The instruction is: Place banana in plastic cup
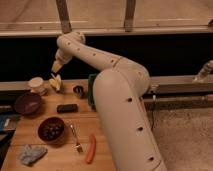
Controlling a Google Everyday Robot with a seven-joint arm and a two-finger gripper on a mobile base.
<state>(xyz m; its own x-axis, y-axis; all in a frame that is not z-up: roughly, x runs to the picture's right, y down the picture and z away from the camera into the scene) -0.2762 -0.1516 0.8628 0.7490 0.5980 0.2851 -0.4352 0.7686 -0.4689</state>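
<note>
no readable text, label, brand, number or sign anywhere, end effector (56,82) at the table's far-left edge

Table (107,117) of matt wood; claw (56,69) over banana (55,82), smooth plastic; fork (76,138) metal.
</note>
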